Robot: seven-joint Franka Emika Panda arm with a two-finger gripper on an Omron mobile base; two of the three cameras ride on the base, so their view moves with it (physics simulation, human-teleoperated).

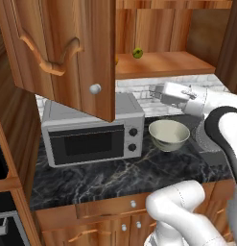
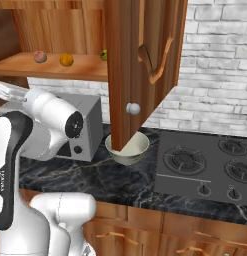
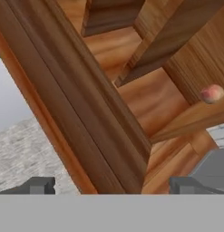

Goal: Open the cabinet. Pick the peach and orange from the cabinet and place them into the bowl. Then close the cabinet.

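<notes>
The left base view looks from behind the arm's left, forward and down, onto the bowl (image 1: 168,134) at 3 o'clock and the cabinet (image 1: 67,53) at 11 o'clock. The right base view takes the same bowl (image 2: 127,148) and cabinet (image 2: 145,60) from the opposite side. The hand view sits close under the cabinet (image 3: 86,104), tilted upward, with the peach (image 3: 211,94) at 3 o'clock.

A home kitchen: a microwave (image 1: 88,132) on a dark marble worktop (image 1: 120,175), a gas stove (image 2: 205,167), wooden cabinet (image 1: 67,53) and a white brick wall (image 2: 215,75).
</notes>
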